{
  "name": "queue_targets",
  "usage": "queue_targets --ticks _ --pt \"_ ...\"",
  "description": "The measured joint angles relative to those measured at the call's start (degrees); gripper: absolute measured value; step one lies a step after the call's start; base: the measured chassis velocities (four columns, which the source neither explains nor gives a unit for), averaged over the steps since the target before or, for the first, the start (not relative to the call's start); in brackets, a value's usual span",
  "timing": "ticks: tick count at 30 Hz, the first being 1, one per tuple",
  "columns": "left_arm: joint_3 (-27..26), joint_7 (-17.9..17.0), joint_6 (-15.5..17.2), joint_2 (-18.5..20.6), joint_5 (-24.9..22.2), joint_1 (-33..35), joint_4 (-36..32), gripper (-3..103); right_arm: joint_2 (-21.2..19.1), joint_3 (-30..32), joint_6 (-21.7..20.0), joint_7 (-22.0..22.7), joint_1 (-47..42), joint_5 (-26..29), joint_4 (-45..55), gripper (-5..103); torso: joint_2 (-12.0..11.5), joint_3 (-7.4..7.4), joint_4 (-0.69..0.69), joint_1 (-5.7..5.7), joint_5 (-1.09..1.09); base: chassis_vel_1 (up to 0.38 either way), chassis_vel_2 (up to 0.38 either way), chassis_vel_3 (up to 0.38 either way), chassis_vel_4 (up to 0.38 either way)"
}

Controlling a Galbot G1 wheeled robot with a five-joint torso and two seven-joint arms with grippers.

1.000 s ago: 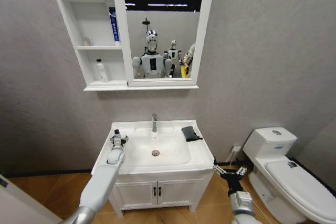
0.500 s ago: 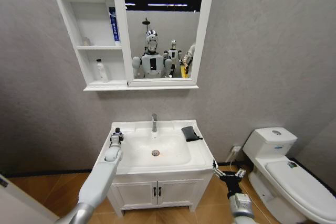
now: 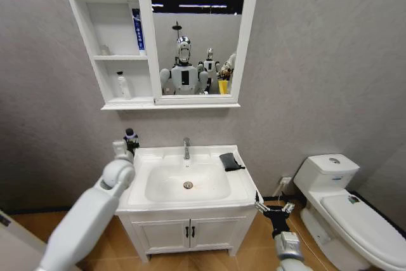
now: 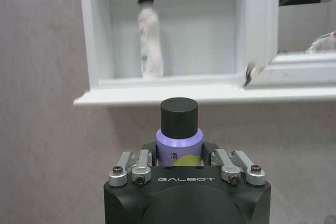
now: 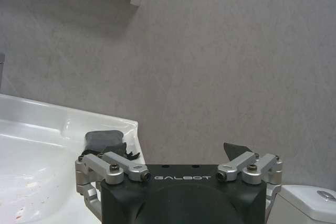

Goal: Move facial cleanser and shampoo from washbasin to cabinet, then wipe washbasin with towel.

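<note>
Sitting between left jaws (image 4: 178, 167): purple bottle (image 4: 178, 140).

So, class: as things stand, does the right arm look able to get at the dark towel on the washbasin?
Probably yes. The right gripper hangs open and empty higher than the washbasin at its front right corner, and the towel lies on the right rim with nothing on it. The arm would not have to rise over the edge first.

A grey, faintly mottled wall (image 3: 317, 61) runs behind everything. The floor is warm brown wood planking (image 3: 44, 230). A white ceramic toilet (image 3: 346, 211) with a closed lid stands against the wall, with a small white wall socket (image 3: 285, 181) beside it.
</note>
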Motion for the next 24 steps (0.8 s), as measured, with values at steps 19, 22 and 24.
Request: queue_targets --ticks 19,22,24 --pt "13.59 14.87 2.83 -1.72 -5.58 -37.66 27.43 43 0.01 0.53 -0.49 1.05 -2.2 -1.03 0.8 100 -0.01 0.02 -0.02 0.02 0.01 0.0 0.0 0.0 0.0" --pt "14.01 15.81 2.78 -2.35 -5.35 -38.71 29.31 43 0.05 0.51 -0.46 1.07 -2.25 -1.24 0.82 100 -0.01 0.02 -0.02 0.02 0.02 0.0 0.0 0.0 0.0" --pt "14.3 16.47 2.67 -2.97 -4.92 -39.42 30.91 43 0.1 0.5 -0.45 1.11 -2.25 -1.42 0.84 100 -0.01 0.02 -0.01 0.02 0.01 0.0 0.0 0.0 0.0"
